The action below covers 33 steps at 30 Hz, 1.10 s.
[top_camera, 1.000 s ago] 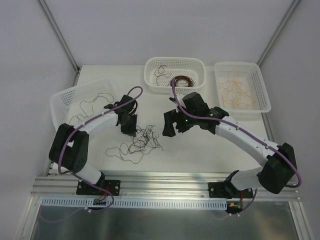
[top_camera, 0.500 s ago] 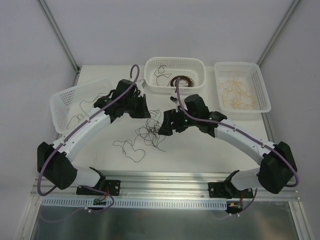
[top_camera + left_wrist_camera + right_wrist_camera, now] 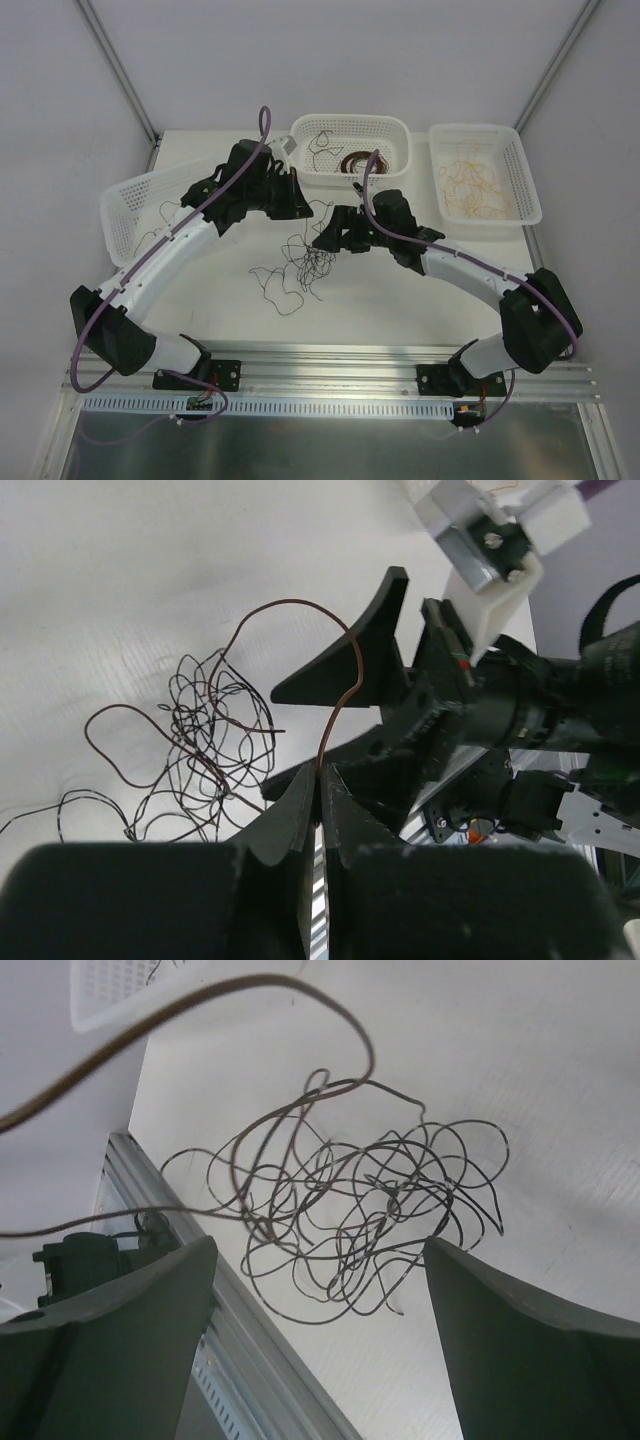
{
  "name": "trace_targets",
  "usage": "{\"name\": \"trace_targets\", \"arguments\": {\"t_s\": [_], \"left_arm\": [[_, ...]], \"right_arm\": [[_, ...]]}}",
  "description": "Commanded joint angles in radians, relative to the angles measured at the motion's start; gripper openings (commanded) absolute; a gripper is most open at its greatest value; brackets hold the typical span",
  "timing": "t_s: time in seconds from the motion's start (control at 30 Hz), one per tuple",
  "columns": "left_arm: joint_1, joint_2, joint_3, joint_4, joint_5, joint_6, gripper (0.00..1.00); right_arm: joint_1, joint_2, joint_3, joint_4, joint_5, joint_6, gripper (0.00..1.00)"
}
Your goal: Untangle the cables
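Note:
The cables [image 3: 305,262] form a loose dark clump on the white table, with one strand trailing toward the front [image 3: 275,290]. My left gripper [image 3: 303,210] is shut on a brown strand [image 3: 340,680] that arcs up from the clump [image 3: 215,730]. In the left wrist view its fingertips [image 3: 320,772] pinch that strand. My right gripper [image 3: 326,240] hangs open just right of the clump. In the right wrist view the clump [image 3: 370,1210] lies beyond and between its spread fingers [image 3: 140,1300], and the brown strand [image 3: 200,1000] crosses overhead.
Three white perforated baskets stand at the back: a left one [image 3: 125,195] with dark strands, a middle one [image 3: 395,130] with dark cables and a brown coil, and a right one [image 3: 525,190] with yellow strands. An aluminium rail [image 3: 330,365] runs along the near edge.
My left arm swung up and to the right with the brown strand, dragging the clump rightward. My right gripper shifted left, closer to the clump.

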Motion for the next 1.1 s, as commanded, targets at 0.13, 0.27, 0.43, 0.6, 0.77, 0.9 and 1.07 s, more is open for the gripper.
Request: {"name": "trace_targets", "arguments": {"t_s": [0.13,0.27,0.43,0.6,0.77,0.9,1.07], "left_arm": [[-0.012,-0.037,0.085,0.008,0.06,-0.045,0.0],[-0.012,-0.048,0.151,0.008,0.053,-0.045,0.0],[-0.003,-0.085,0.252,0.008,-0.008,-0.019,0.0],[0.129,-0.134,0.315,0.008,-0.016,-0.04,0.0],[0.212,-0.154,0.396,0.01,-0.05,-0.02,0.0],[0.24,-0.152,0.448,0.007,-0.073,-0.005,0.0],[0.253,-0.139,0.498,0.004,-0.118,0.043,0.0]], "right_arm": [[0.021,0.178,0.049,0.153,0.019,0.098,0.86],[0.021,0.248,0.038,0.175,0.031,0.129,0.81],[-0.007,0.289,0.008,0.173,0.046,0.149,0.51],[-0.05,0.221,-0.044,0.1,0.097,0.108,0.27],[-0.128,0.131,-0.115,0.008,0.138,0.046,0.14],[-0.181,0.039,-0.158,-0.095,0.195,-0.015,0.08],[-0.273,-0.096,-0.176,-0.258,0.264,-0.086,0.01]]}}
